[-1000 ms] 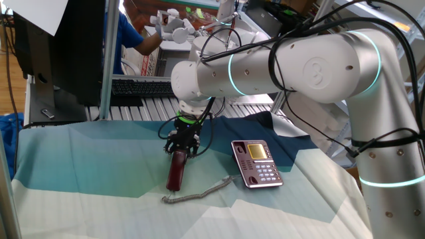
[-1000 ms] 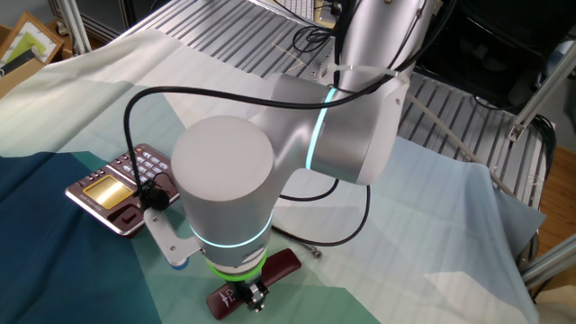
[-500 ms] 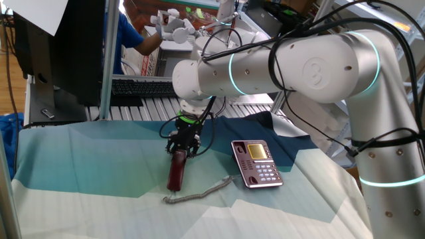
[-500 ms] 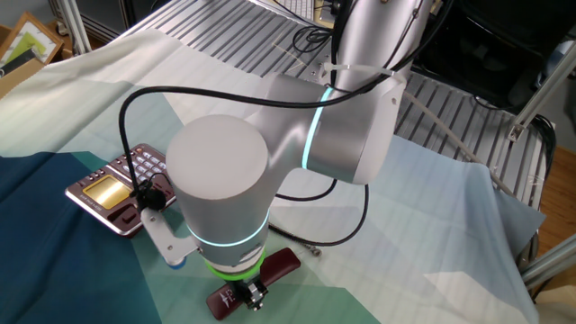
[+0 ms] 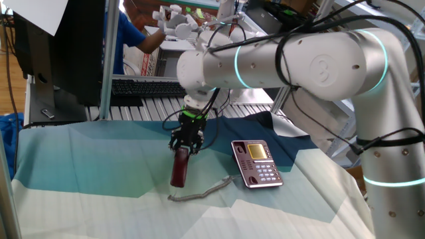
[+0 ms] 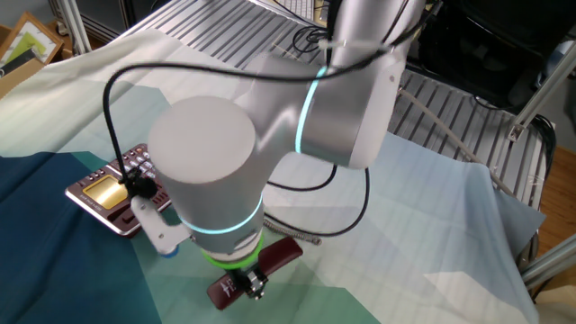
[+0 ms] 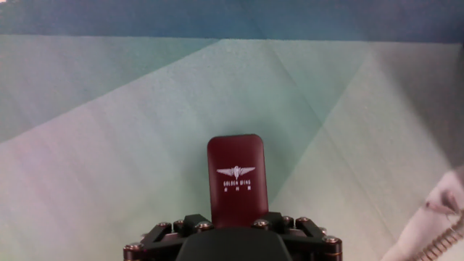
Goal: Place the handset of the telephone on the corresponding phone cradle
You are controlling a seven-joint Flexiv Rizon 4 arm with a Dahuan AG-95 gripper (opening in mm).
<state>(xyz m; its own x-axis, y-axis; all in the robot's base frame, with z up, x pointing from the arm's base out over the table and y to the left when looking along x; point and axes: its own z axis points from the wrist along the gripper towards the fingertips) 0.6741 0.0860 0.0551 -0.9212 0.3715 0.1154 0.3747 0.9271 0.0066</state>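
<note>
The dark red handset (image 5: 179, 168) is held roughly level in my gripper (image 5: 184, 147), which is shut around its middle. It is just above the cloth. Its grey coiled cord (image 5: 202, 192) trails on the cloth toward the telephone (image 5: 256, 162), a maroon base with grey keys and a yellowish display, to the right of the handset. In the other fixed view the handset (image 6: 274, 264) shows under the arm and the telephone (image 6: 112, 185) lies at left. In the hand view the handset (image 7: 236, 180) sticks out from between the jaws of the gripper (image 7: 233, 226).
A teal and white cloth (image 5: 99, 166) covers the table. A black keyboard (image 5: 143, 87) and a monitor (image 5: 63, 46) stand at the back. A person in blue (image 5: 133, 33) is behind the table. The metal slatted surface (image 6: 450, 117) lies beyond the cloth.
The gripper has lifted the handset off the cloth and shifted it slightly right toward the telephone. The cord has been dragged along with it.
</note>
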